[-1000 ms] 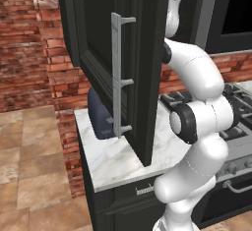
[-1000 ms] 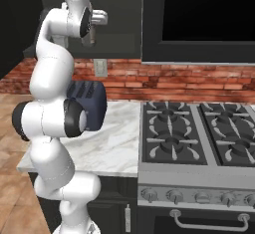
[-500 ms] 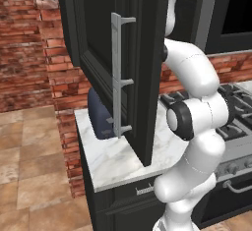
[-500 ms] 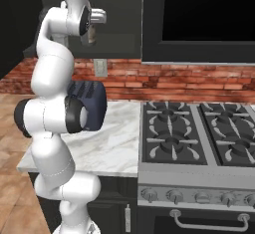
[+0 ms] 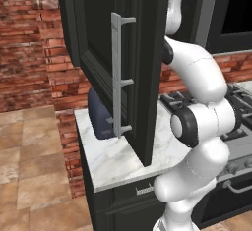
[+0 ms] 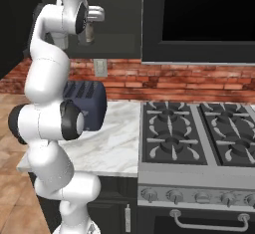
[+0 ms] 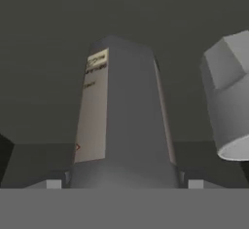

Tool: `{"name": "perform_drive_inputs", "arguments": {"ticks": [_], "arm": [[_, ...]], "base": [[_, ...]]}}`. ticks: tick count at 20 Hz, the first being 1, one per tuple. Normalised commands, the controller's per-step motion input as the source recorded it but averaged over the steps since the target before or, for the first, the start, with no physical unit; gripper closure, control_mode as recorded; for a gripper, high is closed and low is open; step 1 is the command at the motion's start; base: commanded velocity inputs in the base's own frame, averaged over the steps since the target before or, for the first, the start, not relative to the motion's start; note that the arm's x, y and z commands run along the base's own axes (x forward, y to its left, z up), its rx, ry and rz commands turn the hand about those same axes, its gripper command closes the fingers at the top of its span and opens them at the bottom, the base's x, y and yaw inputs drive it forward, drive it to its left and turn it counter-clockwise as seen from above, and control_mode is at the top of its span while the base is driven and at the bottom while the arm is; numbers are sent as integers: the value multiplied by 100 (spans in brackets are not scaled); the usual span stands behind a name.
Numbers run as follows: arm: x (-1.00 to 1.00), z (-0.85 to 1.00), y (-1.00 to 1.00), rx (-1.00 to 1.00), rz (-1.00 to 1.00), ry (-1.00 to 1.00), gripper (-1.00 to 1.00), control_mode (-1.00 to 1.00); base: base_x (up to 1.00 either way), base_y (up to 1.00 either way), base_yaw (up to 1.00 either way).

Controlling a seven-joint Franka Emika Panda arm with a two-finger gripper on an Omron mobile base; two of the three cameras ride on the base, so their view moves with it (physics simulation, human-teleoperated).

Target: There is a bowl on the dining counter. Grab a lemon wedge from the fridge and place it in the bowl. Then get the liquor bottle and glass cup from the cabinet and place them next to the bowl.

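left base view: cabinet (image 5: 118, 72) door open, arm reaching inside; right base view: hand up at a grey item (image 6: 90, 31) inside; hand view: liquor bottle (image 7: 121, 121) close ahead, glass cup (image 7: 229, 96) beside it, jaws' state unclear — bottle-grab step, next take it out of the cabinet.

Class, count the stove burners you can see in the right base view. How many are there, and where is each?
4 show on the stove: near left, far left, near right, far right. The picture's right edge crops the stove, so more may be hidden.
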Motion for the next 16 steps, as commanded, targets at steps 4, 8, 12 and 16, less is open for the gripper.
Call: {"name": "perform_drive_inputs", "arguments": {"ticks": [4, 8, 12, 16], "arm": [[-94, -16, -1, -9, 0, -17, 100, -100], [-95, -7, 0, -9, 0, -7, 100, -100], [-96, 0, -4, -1, 1, -16, 100, -100], [-82, 0, -20, -2, 0, -3, 100, -100]], "base": [[0, 0, 0], [0, 0, 0], [0, 0, 0], [0, 0, 0]]}}
